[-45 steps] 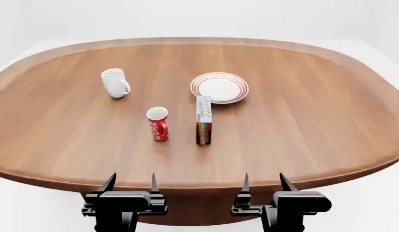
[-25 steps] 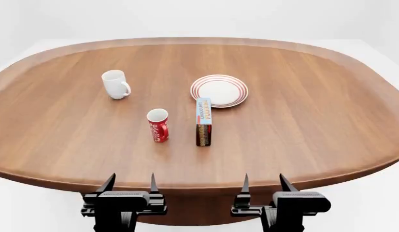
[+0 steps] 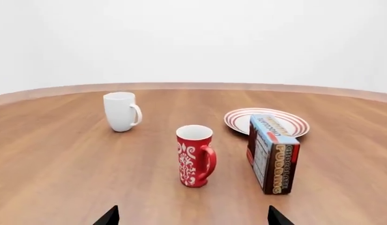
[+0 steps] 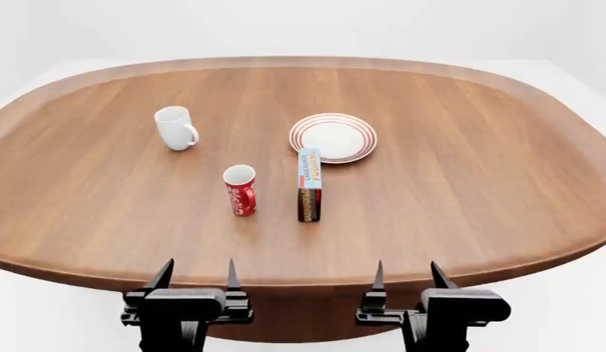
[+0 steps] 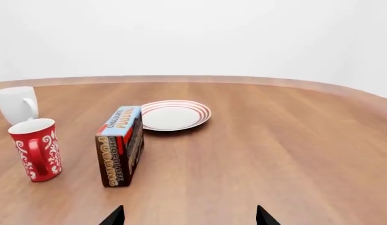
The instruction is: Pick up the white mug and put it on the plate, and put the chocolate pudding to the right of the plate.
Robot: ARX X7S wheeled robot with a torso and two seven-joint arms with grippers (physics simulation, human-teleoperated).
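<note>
The white mug [image 4: 174, 127] [image 3: 122, 111] [image 5: 17, 104] stands upright at the table's left, handle to the right. The plate [image 4: 334, 136] [image 3: 267, 121] [image 5: 174, 115], white with red rings, lies near the middle and holds nothing. Just in front of it the chocolate pudding [image 4: 309, 184] [image 3: 272, 153] [image 5: 121, 145] carton stands on its edge. My left gripper [image 4: 196, 273] [image 3: 192, 217] and right gripper [image 4: 414, 274] [image 5: 189, 216] hover at the table's near edge, both open and empty, well short of all three.
A red mug with white swirls [image 4: 239, 189] [image 3: 195, 155] [image 5: 36, 148] stands left of the carton, between my left gripper and the white mug. The oval wooden table [image 4: 479, 169] has a raised rim.
Both grippers have shifted slightly at the near edge, the right one a little to the right. The mugs, plate and carton have not moved on the table.
</note>
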